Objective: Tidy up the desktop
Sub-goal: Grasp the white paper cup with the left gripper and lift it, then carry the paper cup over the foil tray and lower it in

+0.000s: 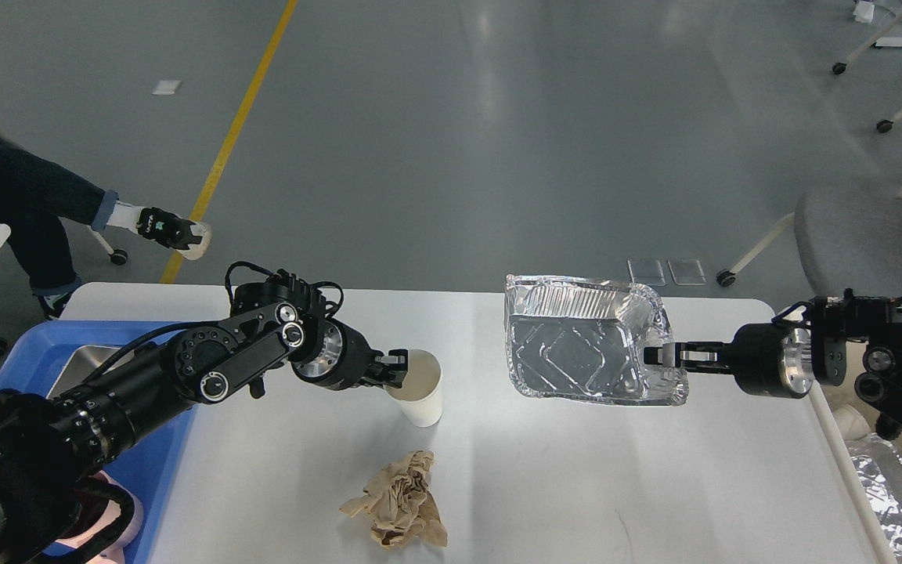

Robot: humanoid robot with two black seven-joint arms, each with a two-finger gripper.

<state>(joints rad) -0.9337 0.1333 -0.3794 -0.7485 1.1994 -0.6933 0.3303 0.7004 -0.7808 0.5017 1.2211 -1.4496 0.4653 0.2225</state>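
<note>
The desktop (576, 486) fills the lower half of the view, white and matte, with rounded far corners.

At 9 o'clock a blue tray (32, 356) sits at the desktop's left edge. A metallic grey item lies inside it, mostly hidden under the left arm; what it is cannot be told. A pink object (118, 521) shows at the tray's near end, at 8 o'clock.

The left gripper (398, 368) reaches in from the left to the rim of a white paper cup (418, 389), just left of centre. Its fingers are closed on the cup's left rim, and the cup stands tilted. The cup's interior looks stained tan; contents cannot be judged.

At 6 o'clock, near the cup and apart from it, a crumpled brown paper wad (400, 501) lies on the desktop.

Right of centre, at about 4 o'clock, a foil container (576, 345) is tipped so that its open side faces the camera. It appears empty, with a creased rim. The right gripper (658, 355) pinches its right rim, jaws narrow on the foil.

At 4 o'clock, off the desktop's right edge, a second foil tray (893, 501) lies in a beige bin (850, 423).
</note>
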